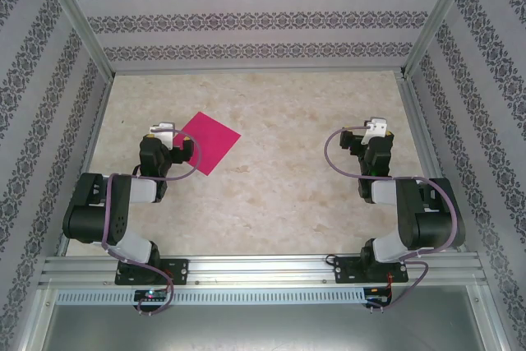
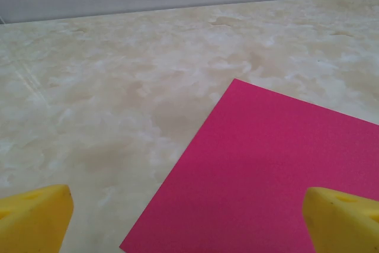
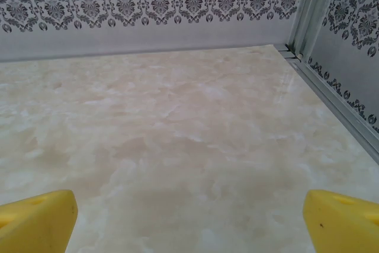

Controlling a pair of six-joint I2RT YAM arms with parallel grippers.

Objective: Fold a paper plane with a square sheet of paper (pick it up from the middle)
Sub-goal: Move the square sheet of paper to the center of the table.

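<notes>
The square sheet of paper [image 1: 211, 142] is bright magenta-pink and lies flat and uncreased on the marbled table, left of centre. My left gripper [image 1: 173, 139] hovers at the sheet's near-left corner, open. In the left wrist view its yellow fingertips [image 2: 37, 217] stand wide apart at the bottom corners, and the sheet [image 2: 266, 170] spreads between and ahead of them, one corner pointing away. My right gripper [image 1: 374, 136] is far off on the right side, open over bare table, its yellow fingertips [image 3: 37, 220] spread wide with nothing between them.
Patterned walls on aluminium posts [image 1: 78, 26] close in the table on three sides. A metal rail [image 3: 331, 96] runs along the right edge near my right gripper. Bare marbled table [image 1: 288, 170] lies between the two arms.
</notes>
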